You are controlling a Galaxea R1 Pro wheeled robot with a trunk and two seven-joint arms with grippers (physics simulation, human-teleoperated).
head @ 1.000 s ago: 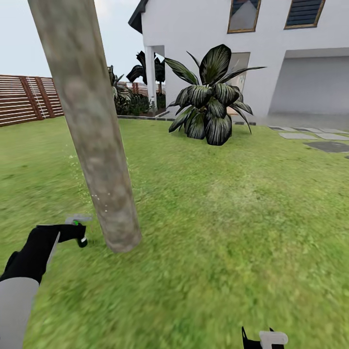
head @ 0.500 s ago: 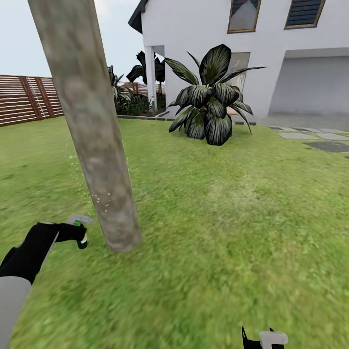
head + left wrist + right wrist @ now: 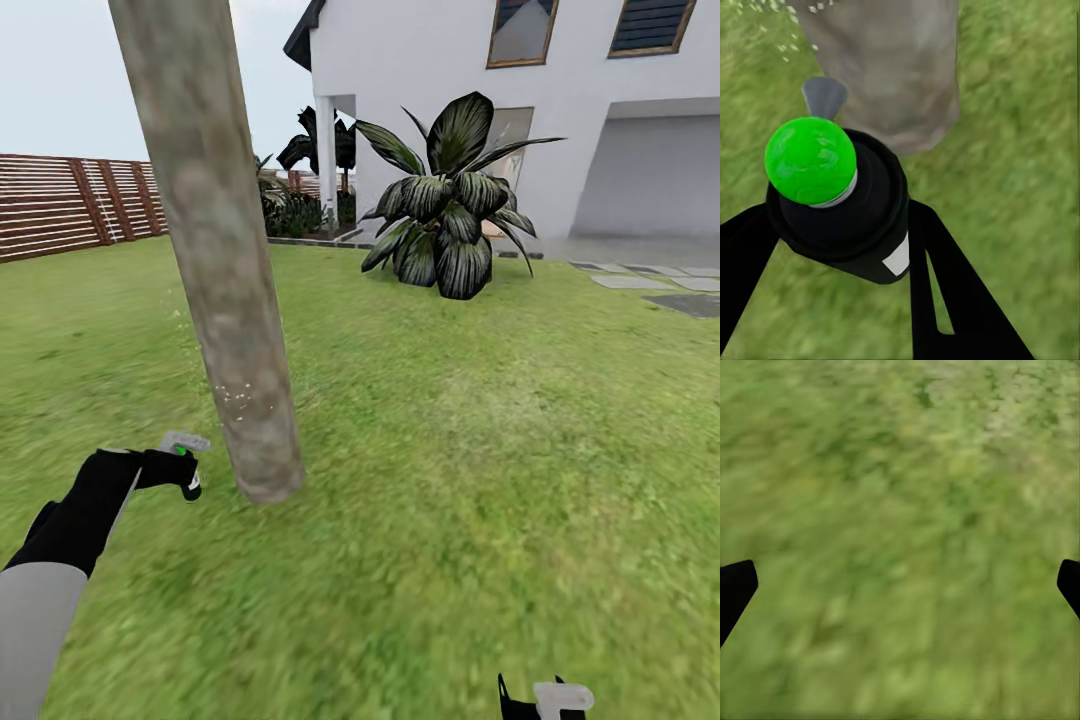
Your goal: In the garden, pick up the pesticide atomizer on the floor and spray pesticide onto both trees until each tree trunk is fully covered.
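So the left pincer (image 3: 840, 247) has its two black fingers clamped on either side of the pesticide atomizer (image 3: 844, 206), a small dark bottle with a white label patch and a ball on top that shows bright green right now. In the head view the same left pincer (image 3: 178, 470) holds the atomizer low, just above the grass, with the grey nozzle pointing at the tree trunk (image 3: 225, 260) just beside it.

Handling-wise I'd guess the bottle is light and rigid, smooth plastic, so it could twist in a two-finger grip if the arm swings hard. The body, below the cap, looks like the right place to hold it, and that's where the fingers sit, leaving the nozzle and top ball free. As for what's inside, no way to tell: the body is opaque, so the fill level is hidden.

Moving outward, white specks of pesticide (image 3: 236, 396) dot the lower bark of the trunk, and a few more float over the grass in the wrist view. Most of the bark above looks bare, so my read is that coverage is only partial and the spray needs to go higher and around.

The right pincer (image 3: 900, 577) hangs spread wide with nothing in it, over plain lawn (image 3: 480, 450). Beyond are a big dark-leaved plant (image 3: 445, 225), the white house (image 3: 560, 110) and the slat fence (image 3: 70, 205).
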